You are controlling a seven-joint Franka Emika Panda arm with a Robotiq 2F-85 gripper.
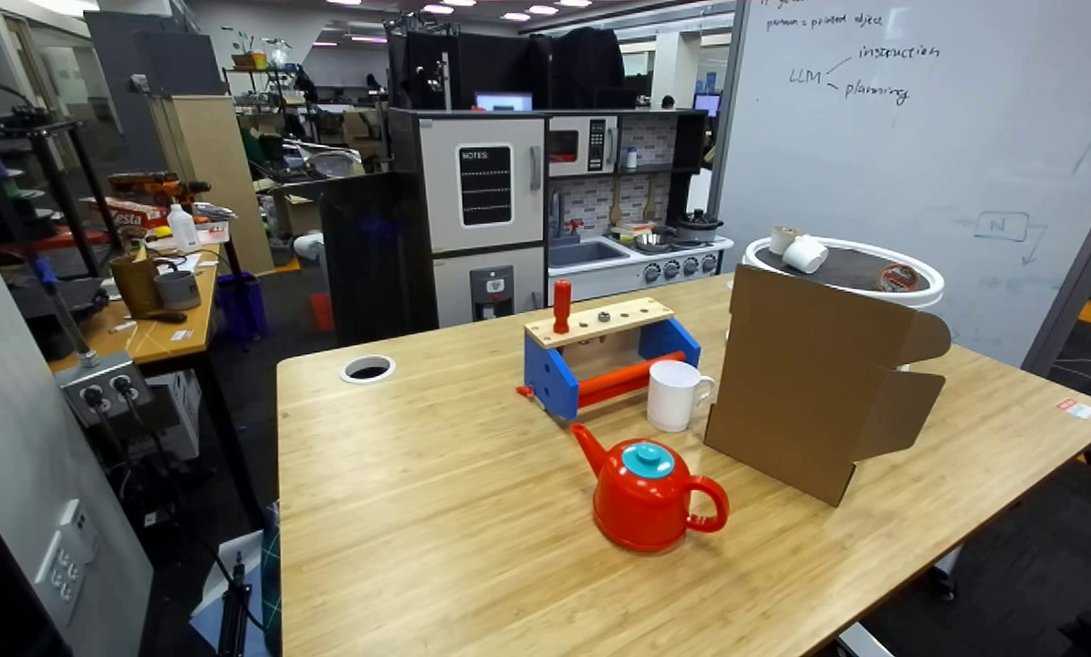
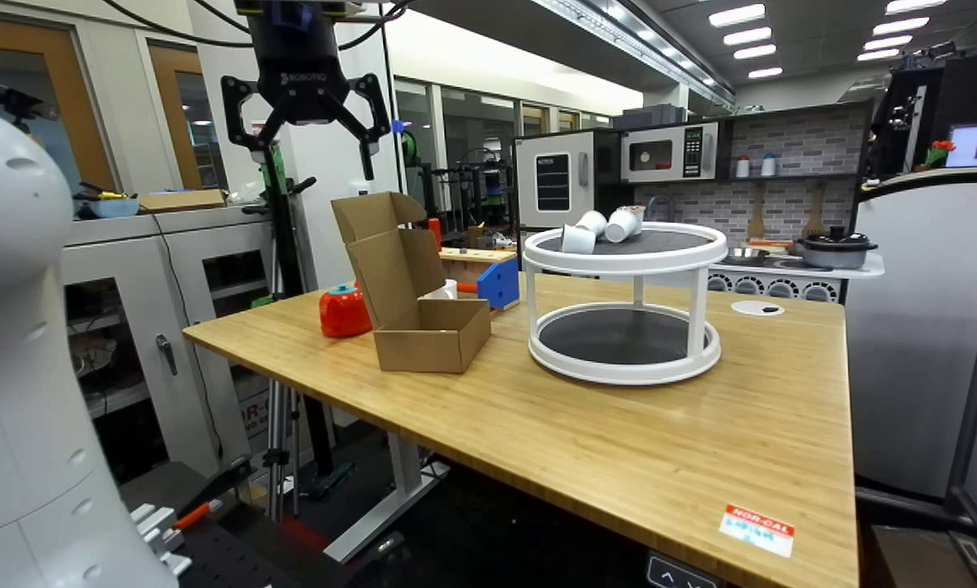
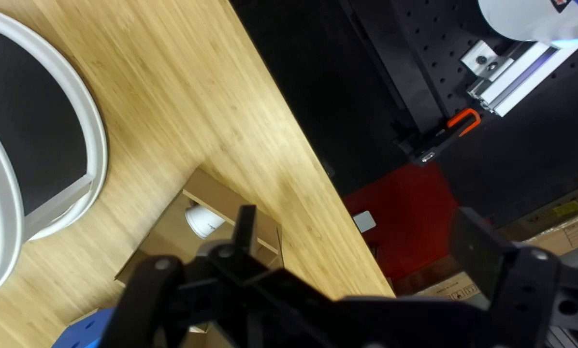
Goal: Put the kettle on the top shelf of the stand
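You have bright, even light across the worktop (image 1: 418, 529), with glowing ceiling lights (image 2: 744, 35) overhead in both exterior views. In an exterior view, a pale wall (image 2: 521, 73) washes out nearly white, while the space below the worktop's edge is almost black. Small glints sit on the red kettle (image 1: 641, 511). In your wrist view, pale sheen and a soft shadow lie near the worktop's edge, and the dark hand (image 3: 356, 229) is blurred, out of focus.

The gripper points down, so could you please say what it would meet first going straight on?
Probably the wooden table, near its edge; depth is unclear, so the gripper might catch the cardboard box first.
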